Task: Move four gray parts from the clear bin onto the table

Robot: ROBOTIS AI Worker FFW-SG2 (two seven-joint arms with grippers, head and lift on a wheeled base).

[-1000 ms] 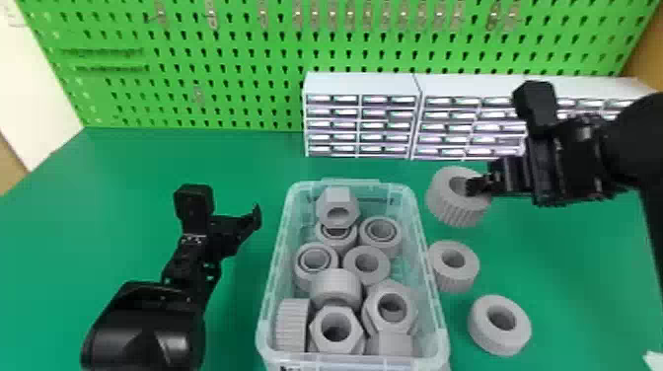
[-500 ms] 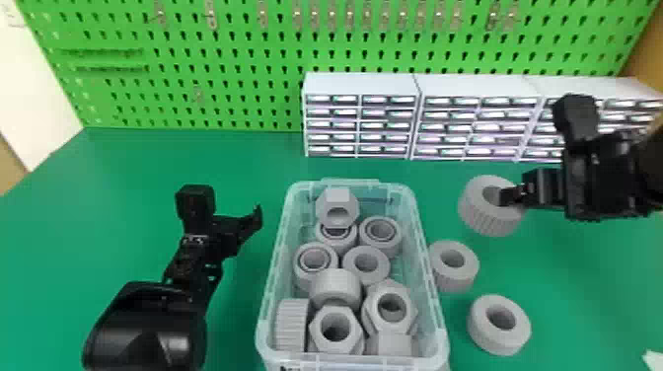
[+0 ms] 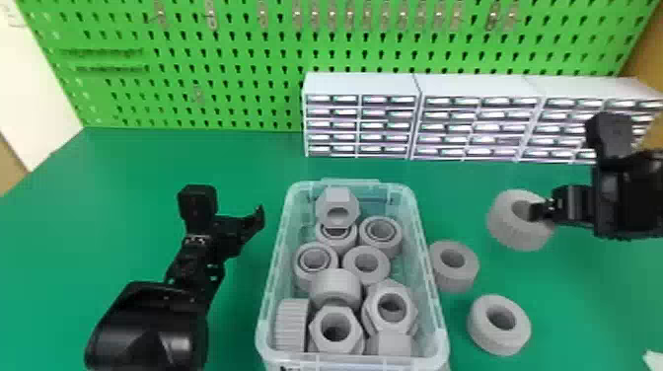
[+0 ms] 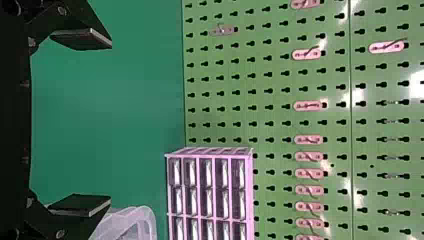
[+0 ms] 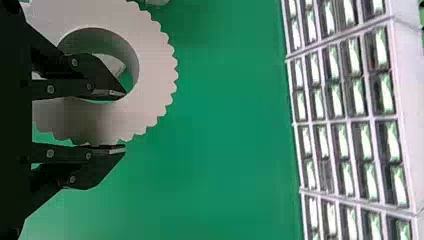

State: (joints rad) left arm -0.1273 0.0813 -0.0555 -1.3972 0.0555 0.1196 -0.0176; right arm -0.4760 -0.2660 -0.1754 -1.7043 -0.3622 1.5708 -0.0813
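Your clear bin point(image 3: 352, 364) holds a crowded heap of gray parts point(image 3: 337, 291): plain rings, ribbed pieces and hex-shaped ones, one hex part tilted at the far end. On the green table point(image 3: 237, 160), to the bin's right, you have one gray ring point(image 3: 456, 282) just beside the wall and another gray ring point(image 3: 498, 343) nearer you.

Compared with the earlier frames, your right arm has carried a ribbed ring point(image 3: 513, 239) farther right, away from the bin; your left arm looks unchanged.

Your right gripper point(image 3: 537, 214) is closed across that ribbed ring's wall, one finger in the hole and the other outside. Your left gripper point(image 3: 256, 219), left of the bin, has its jaws wide apart, with nothing between them.
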